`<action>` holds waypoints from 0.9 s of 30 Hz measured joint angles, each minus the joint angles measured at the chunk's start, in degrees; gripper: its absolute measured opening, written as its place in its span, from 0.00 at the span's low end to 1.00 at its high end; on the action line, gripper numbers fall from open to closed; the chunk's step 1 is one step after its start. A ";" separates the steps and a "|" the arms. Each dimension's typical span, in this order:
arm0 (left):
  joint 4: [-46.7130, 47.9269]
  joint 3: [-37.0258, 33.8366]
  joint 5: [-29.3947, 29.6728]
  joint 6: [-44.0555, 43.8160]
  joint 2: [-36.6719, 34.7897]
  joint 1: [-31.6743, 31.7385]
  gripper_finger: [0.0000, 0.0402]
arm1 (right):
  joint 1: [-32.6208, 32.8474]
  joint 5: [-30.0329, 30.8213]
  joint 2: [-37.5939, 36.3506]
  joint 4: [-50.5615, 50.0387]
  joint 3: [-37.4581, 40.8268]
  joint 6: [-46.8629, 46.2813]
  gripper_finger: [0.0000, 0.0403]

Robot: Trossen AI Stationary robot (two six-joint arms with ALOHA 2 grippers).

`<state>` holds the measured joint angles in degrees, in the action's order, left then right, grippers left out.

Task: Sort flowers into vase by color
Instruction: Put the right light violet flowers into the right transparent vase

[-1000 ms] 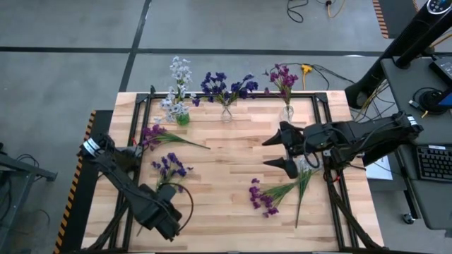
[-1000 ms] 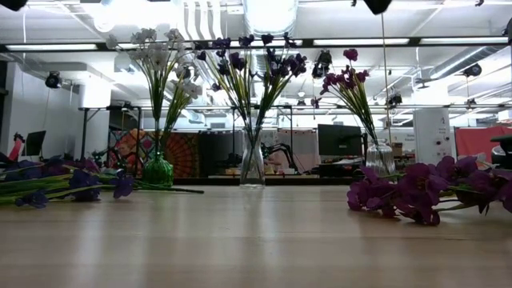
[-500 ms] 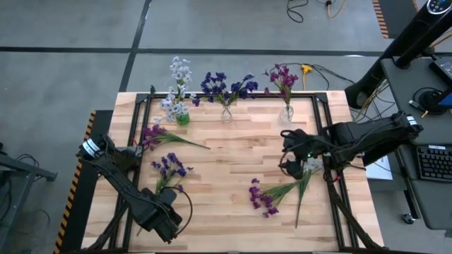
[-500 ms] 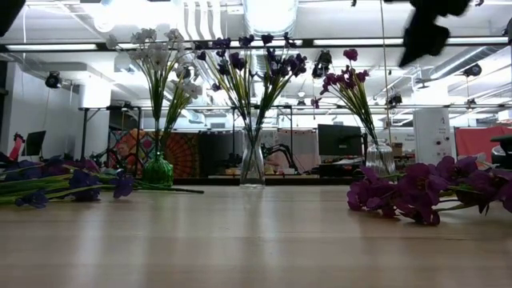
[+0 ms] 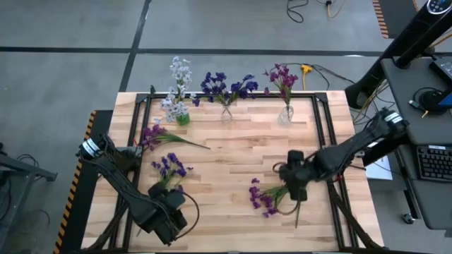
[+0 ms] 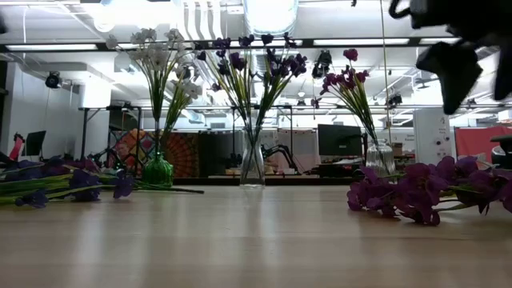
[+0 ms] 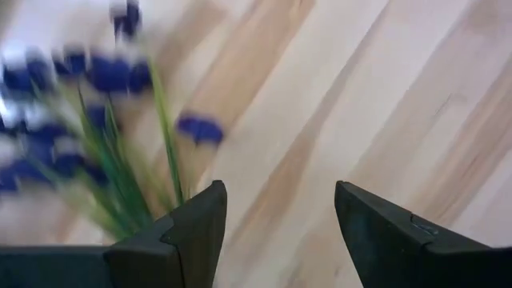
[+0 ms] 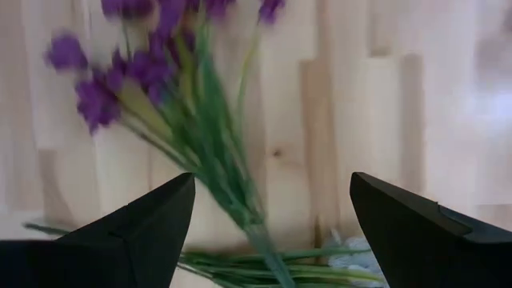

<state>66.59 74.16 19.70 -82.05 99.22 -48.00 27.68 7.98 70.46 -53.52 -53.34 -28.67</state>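
Observation:
Three vases stand along the far edge: a green one (image 5: 182, 119) with whitish flowers, a clear one (image 5: 226, 113) with dark blue-violet flowers, a clear one (image 5: 286, 113) with magenta flowers. Loose flowers lie flat on the table: a magenta sprig (image 5: 159, 134), a blue-violet bunch (image 5: 170, 167) and a magenta bunch (image 5: 266, 197). My left gripper (image 7: 276, 192) hangs open, pointing down, beside the blue-violet bunch's stems (image 7: 120, 188). My right gripper (image 8: 272, 180) hangs open above the magenta bunch's stems (image 8: 220, 172), touching nothing.
Black frame rails (image 5: 321, 123) run along the table's sides. Pale blossoms (image 8: 352, 258) lie by the magenta bunch's stem ends. The table's middle (image 5: 233, 159) is bare wood. A desk with a keyboard (image 5: 431, 162) stands past the right edge.
My right gripper has come down and toward the near edge, tipping from nearly level to pointing steeply down over the magenta bunch; it stays open. My left gripper has turned a little at the wrist above the blue-violet stems. The flowers have not moved.

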 joint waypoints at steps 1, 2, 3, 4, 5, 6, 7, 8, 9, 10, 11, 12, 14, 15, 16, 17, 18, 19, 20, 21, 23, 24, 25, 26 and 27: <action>-0.10 0.24 1.36 1.55 0.00 0.11 0.54 | 1.01 0.05 1.71 0.08 0.00 -0.20 0.81; -0.04 0.48 2.61 3.23 0.00 0.28 0.54 | 1.91 0.11 3.25 0.13 0.00 -0.30 0.81; -0.07 0.65 3.64 4.75 0.00 0.49 0.54 | 2.76 0.31 4.75 0.25 0.00 -0.32 0.81; -0.09 0.80 4.48 6.24 0.00 0.75 0.54 | 3.54 0.83 6.20 0.57 0.00 -0.33 0.81; -0.11 0.82 5.17 7.54 0.00 1.03 0.54 | 4.21 1.11 7.36 0.84 0.00 -0.31 0.81; -0.05 0.82 5.49 8.71 -0.04 1.47 0.54 | 4.87 1.44 8.46 1.27 0.00 -0.31 0.81; -0.02 0.80 5.72 9.77 -0.04 1.88 0.54 | 5.38 1.84 9.49 2.11 0.00 -0.28 0.81; 0.01 0.80 5.92 10.76 -0.07 2.34 0.54 | 5.77 2.07 10.42 3.08 0.00 -0.31 0.81; 0.16 0.80 5.95 11.83 -0.07 2.82 0.54 | 6.09 2.11 11.23 3.92 0.00 -0.28 0.81; 0.34 0.78 6.01 12.90 -0.07 3.31 0.54 | 6.31 2.09 12.02 4.57 0.00 -0.30 0.81; 0.34 0.75 6.33 13.97 -0.07 3.77 0.54 | 6.42 2.12 12.77 5.04 0.00 -0.36 0.81; 0.28 0.75 6.84 15.09 -0.07 4.22 0.54 | 6.49 2.11 13.51 5.11 0.00 -0.54 0.81; 0.31 0.75 7.73 17.00 -0.07 5.02 0.54 | 6.60 2.11 15.20 4.97 0.00 -0.59 0.81; 0.29 0.74 8.09 17.89 -0.07 5.39 0.54 | 6.60 2.11 15.98 5.01 0.00 -0.57 0.81; 0.28 0.73 8.38 18.57 -0.07 5.75 0.54 | 6.60 2.10 16.67 4.99 0.00 -0.47 0.81; 0.31 0.73 8.65 19.19 -0.08 6.09 0.54 | 6.60 2.07 17.28 4.99 0.00 -0.37 0.81; 0.28 0.73 9.06 19.67 -0.09 6.36 0.54 | 6.60 2.09 17.96 5.03 0.00 -0.19 0.81; 0.31 0.71 9.53 20.02 -0.09 6.54 0.54 | 6.60 2.08 18.59 5.01 0.00 -0.01 0.81; 0.32 0.71 9.94 20.17 -0.09 6.69 0.54 | 6.60 2.05 19.20 5.01 0.00 0.09 0.81; 0.31 0.71 10.27 20.31 -0.10 6.78 0.54 | 6.60 2.00 19.66 5.01 0.02 0.17 0.81; 0.33 0.71 10.50 20.31 -0.11 6.79 0.54 | 6.58 1.56 20.14 5.08 0.02 0.13 0.80; 0.32 0.71 10.79 20.33 -0.11 6.79 0.54 | 6.58 1.31 20.33 5.16 0.02 0.08 0.80; 0.31 0.71 10.91 20.32 -0.11 6.77 0.54 | 6.58 1.06 20.47 5.24 0.02 0.01 0.79; 0.31 0.71 10.92 20.31 -0.11 6.79 0.54 | 6.58 0.99 20.57 5.39 0.03 -0.01 0.77; 0.30 0.71 10.97 20.31 -0.11 6.77 0.54 | 6.58 0.99 20.61 5.78 0.04 0.03 0.75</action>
<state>66.88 74.87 30.67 -61.73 99.11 -41.23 34.26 8.97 91.07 -47.74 -53.30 -28.64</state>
